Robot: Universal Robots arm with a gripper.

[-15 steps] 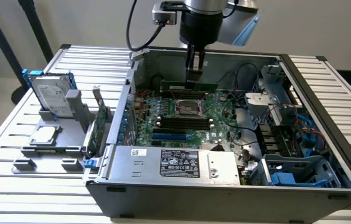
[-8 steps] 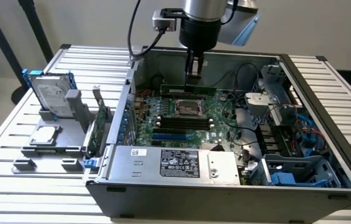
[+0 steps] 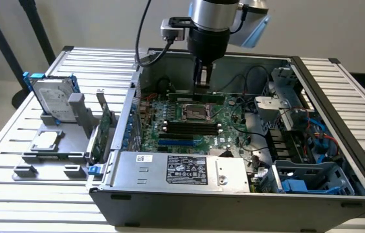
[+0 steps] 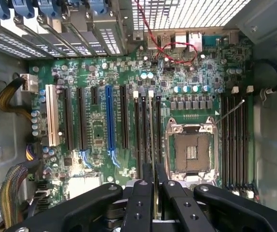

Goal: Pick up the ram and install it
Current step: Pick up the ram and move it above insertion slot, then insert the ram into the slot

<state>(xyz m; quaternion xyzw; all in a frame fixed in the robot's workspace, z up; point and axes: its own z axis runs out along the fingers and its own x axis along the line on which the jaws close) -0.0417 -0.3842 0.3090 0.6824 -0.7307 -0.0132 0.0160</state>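
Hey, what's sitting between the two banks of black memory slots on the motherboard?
The CPU socket lies between one slot bank and the other bank, plainly in the wrist view.

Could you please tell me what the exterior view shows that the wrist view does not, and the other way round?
The exterior view adds the hard drive and the green expansion card standing beside the case, plus the power supply. The wrist view adds a white slot. Both share the CPU socket and the tool shut on the ram.
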